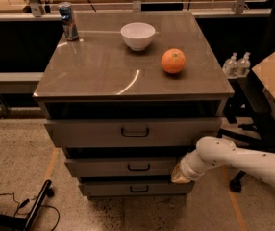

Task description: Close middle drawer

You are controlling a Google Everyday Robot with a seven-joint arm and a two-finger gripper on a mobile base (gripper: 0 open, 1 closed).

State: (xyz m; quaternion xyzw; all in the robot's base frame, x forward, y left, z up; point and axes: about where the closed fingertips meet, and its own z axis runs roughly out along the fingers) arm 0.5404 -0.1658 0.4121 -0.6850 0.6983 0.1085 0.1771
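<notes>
The middle drawer (128, 167) is a long, low grey front with a small dark handle at its centre. It stands slightly out from the cabinet, below the taller top drawer (132, 132) and above the bottom drawer (137, 188). My gripper (178, 174) is at the right end of the middle drawer's front, just off it. The white arm (233, 160) reaches in from the right.
On the cabinet top (104, 66) stand a white bowl (137, 35), an orange (173, 61) and a drink can (68, 20). The top drawer stands out furthest. A chair base (238, 129) and two bottles (237, 64) are at the right. Cables and a dark bar (36, 206) lie on the floor at the left.
</notes>
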